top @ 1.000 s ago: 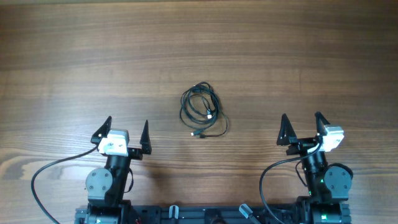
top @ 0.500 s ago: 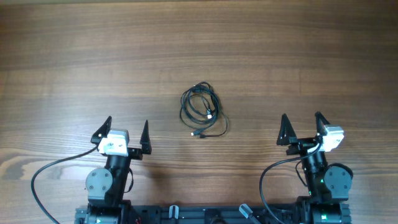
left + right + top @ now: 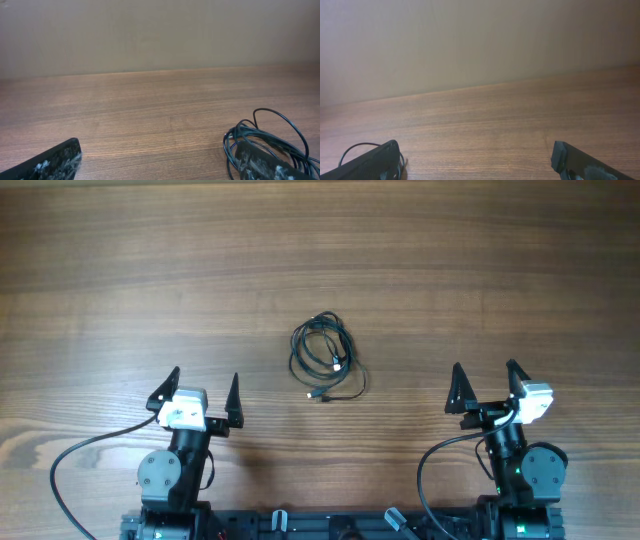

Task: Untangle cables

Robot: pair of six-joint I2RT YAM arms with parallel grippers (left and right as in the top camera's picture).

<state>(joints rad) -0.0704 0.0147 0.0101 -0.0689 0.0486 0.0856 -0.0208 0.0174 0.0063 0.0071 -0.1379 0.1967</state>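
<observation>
Cables lie coiled in one tangled bundle at centre of wooden table; left gripper at its 9 o'clock, fingers spread, holding nothing; right gripper at 3 o'clock, likewise spread; both well apart from the bundle.

Overhead looks straight down; wrist views low, forward, sharing cables.

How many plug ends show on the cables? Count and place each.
2: one plug end inside the coil of cables, one at its near edge. Others may be hidden in the tangle.
</observation>
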